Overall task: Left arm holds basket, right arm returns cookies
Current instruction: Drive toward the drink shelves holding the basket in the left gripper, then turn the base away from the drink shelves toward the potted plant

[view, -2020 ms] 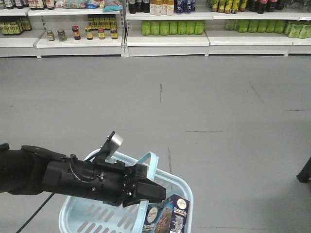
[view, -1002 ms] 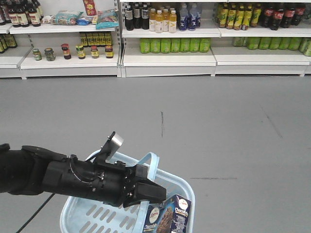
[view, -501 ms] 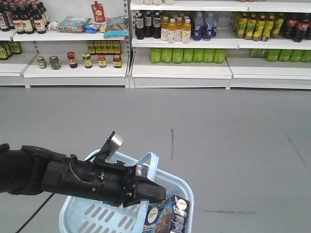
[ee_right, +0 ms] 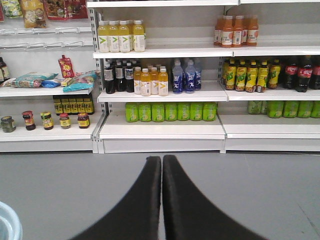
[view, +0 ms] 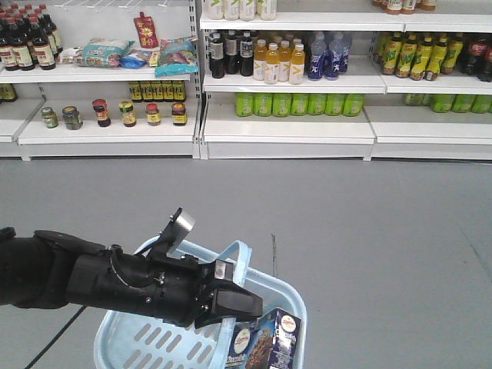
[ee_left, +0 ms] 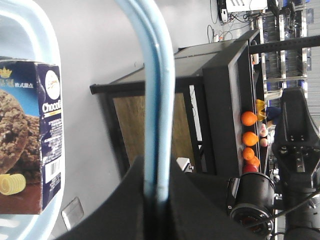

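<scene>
left hand (view: 240, 306): pinching the basket (view: 138, 338) by its handle (view: 234, 257); in the left wrist view the handle (ee_left: 156, 100) runs straight down between the two black fingers (ee_left: 130, 200).
right hand (ee_right: 161, 200): fingers pressed together, nothing between them, pointed at the shelves (ee_right: 160, 127).
cookies (view: 265, 344): inside the basket, standing on end at its right corner, leaning on the rim; nothing is touching the box.
done: hold half looks in place, with the basket gripped and carried above the floor (view: 369, 231).
left: the whole return, by my read. The right hand has to spread, reach into the basket, take the cookies and put them on a shelf. No cookie slot picked out yet; visible shelves carry bottles (ee_right: 150, 80) and jars.
progress: early, transit/approach stage, I'd guess.
front view only: the basket's full outline, the box's place in it, the left arm's pose. The right hand is out of frame.
left wrist only: grip contact on the handle, the box face (ee_left: 30, 140) with its barcode, and a dark rack with oranges (ee_left: 248, 130) behind.
right wrist only: right hand state, head-on shelf layout, a sliver of basket rim (ee_right: 7, 220) at bottom left.
unclear: which shelf takes the cookies.
</scene>
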Controlling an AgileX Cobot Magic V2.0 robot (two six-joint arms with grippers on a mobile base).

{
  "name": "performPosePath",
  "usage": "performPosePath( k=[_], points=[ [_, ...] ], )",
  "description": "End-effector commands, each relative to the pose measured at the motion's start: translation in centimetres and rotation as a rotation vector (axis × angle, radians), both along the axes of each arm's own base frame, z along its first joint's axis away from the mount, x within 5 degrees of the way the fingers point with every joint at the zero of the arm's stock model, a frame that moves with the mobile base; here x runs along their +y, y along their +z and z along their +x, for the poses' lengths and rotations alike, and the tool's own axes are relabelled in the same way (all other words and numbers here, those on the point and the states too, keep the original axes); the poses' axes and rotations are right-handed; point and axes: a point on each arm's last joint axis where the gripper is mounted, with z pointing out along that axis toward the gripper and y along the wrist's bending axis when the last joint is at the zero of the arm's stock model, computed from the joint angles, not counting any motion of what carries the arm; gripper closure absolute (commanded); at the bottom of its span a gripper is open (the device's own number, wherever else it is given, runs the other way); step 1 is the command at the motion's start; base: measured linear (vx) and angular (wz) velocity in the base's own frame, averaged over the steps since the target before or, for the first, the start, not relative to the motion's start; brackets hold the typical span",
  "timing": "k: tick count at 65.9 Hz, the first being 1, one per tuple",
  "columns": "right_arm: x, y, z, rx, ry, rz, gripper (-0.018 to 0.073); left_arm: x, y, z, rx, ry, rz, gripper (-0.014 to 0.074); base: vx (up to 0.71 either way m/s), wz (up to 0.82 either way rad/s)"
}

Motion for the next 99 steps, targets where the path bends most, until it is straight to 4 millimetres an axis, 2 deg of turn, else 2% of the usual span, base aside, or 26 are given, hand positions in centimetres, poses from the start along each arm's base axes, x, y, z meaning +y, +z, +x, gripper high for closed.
performPosePath(
  k=[1, 99],
  points=[
    [0.02, 0.8, -0.05, -0.089, 0.002, -0.005, 0.0568, -0.42, 2.8, -0.22, -0.041, -0.013, -0.125, 0.0603, 0.39, -0.03],
    [0.02, 0.8, -0.05, -0.089, 0.002, -0.005, 0.0568, -0.42, 2.8, -0.22, -0.041, -0.013, -0.125, 0.0603, 0.37, -0.03]
  ],
)
